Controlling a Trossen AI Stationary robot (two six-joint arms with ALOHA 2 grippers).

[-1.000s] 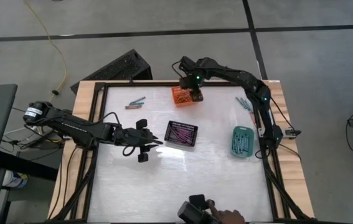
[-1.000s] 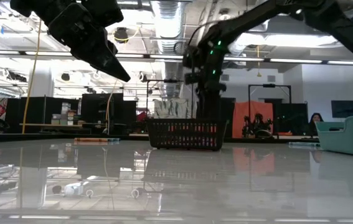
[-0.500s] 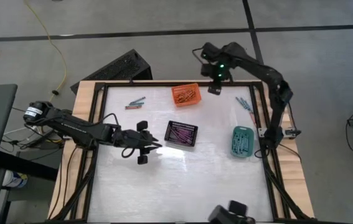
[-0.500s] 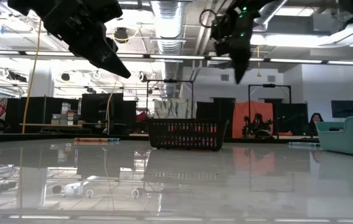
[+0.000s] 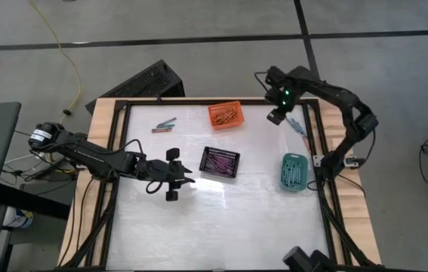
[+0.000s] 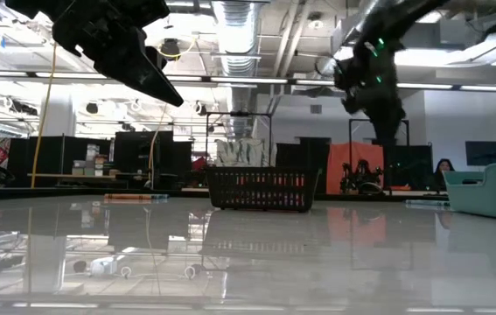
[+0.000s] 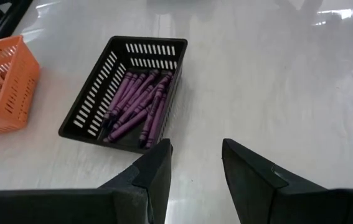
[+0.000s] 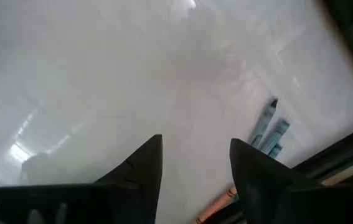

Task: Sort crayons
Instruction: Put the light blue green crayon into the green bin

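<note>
Honestly the loose crayons (image 8: 271, 128) look light, stiff, and roll-prone (waxy too), so the right gripper (image 8: 192, 163), fingers apart and empty, should pinch one mid-length

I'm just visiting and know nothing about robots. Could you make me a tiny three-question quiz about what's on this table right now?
1. What colour are the crayons in the black basket?
2. True or false: the left gripper is holding a crayon.
3. The right gripper hangs nearest which: A) the teal basket, B) the loose crayons by the table's right edge, C) the black basket?

Key: 1. Purple. 2. False; its fingers are apart with nothing between them. 3. B.
</note>
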